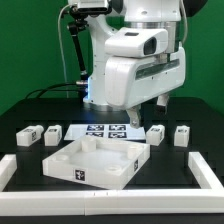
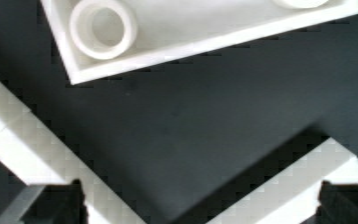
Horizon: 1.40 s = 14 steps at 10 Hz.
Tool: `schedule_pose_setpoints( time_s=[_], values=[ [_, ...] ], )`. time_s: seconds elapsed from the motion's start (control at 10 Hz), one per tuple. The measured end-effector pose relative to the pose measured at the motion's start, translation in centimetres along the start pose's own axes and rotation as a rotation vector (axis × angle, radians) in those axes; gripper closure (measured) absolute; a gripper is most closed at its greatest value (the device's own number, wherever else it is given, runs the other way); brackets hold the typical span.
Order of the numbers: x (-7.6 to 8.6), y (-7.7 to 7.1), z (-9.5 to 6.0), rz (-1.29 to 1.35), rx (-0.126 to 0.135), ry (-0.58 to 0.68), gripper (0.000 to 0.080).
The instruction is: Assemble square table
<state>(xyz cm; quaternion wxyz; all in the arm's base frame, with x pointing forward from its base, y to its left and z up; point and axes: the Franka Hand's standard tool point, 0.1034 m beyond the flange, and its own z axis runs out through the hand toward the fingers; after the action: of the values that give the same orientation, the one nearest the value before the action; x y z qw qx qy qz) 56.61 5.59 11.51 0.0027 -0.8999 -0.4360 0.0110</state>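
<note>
Nearest, a long low white border rail edges the matte black tabletop. Behind it, left of centre, sits the square top, a smooth white plastic tray with a raised rim and round corner holes showing inside. The wrist view catches two of these holes. Farther back stand four stubby tagged blocks: outer left leg, inner left leg, inner right leg and outer right leg. They flank the flat marker board. Above the board's far right edge hangs the pincer, released, its fingers spread over bare tabletop.
</note>
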Motion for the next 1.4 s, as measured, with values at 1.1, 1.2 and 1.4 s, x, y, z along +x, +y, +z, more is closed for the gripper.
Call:
schedule_pose_setpoints(
  time_s=[1.1, 1.2, 1.4],
  values=[
    [-8.9, -4.0, 3.5, -0.536, -0.002, 0.002, 0.015],
    [-8.8, -4.0, 3.4, -0.536, 0.005, -0.002, 0.015],
    [-8.9, -4.0, 3.6, -0.533, 0.007, -0.003, 0.015]
  ],
)
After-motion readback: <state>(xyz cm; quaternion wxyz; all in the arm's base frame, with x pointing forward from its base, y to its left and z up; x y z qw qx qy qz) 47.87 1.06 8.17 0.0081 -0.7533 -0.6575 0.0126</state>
